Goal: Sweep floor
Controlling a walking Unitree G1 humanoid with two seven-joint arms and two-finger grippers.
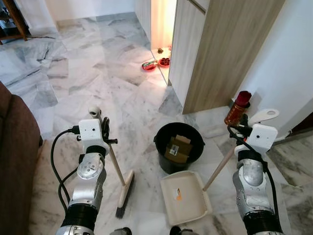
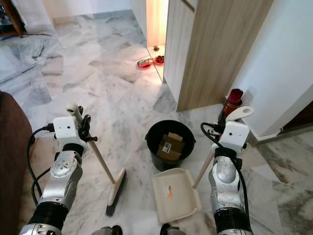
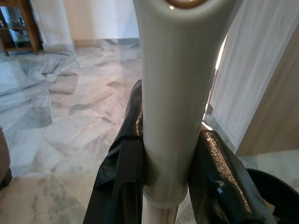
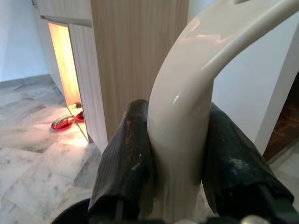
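Observation:
My left gripper (image 1: 101, 128) is shut on the cream top of a broom handle (image 3: 174, 93). The wooden stick slants down to the broom head (image 1: 124, 193), whose bristles rest on the marble floor (image 1: 98, 73). On the other side, my right gripper (image 1: 244, 128) is shut on the cream handle of a dustpan (image 4: 187, 107). The dustpan's beige tray (image 1: 186, 197) lies flat on the floor just in front of a black bucket (image 1: 179, 147). Pieces of cardboard (image 1: 178, 148) lie inside the bucket.
A wooden cabinet (image 1: 220, 54) stands ahead on the right, with a lit gap and red bowls (image 1: 155, 63) on the floor beside it. A red-capped bottle (image 1: 237, 108) stands by the white wall. A brown sofa (image 1: 14, 161) edges the left side.

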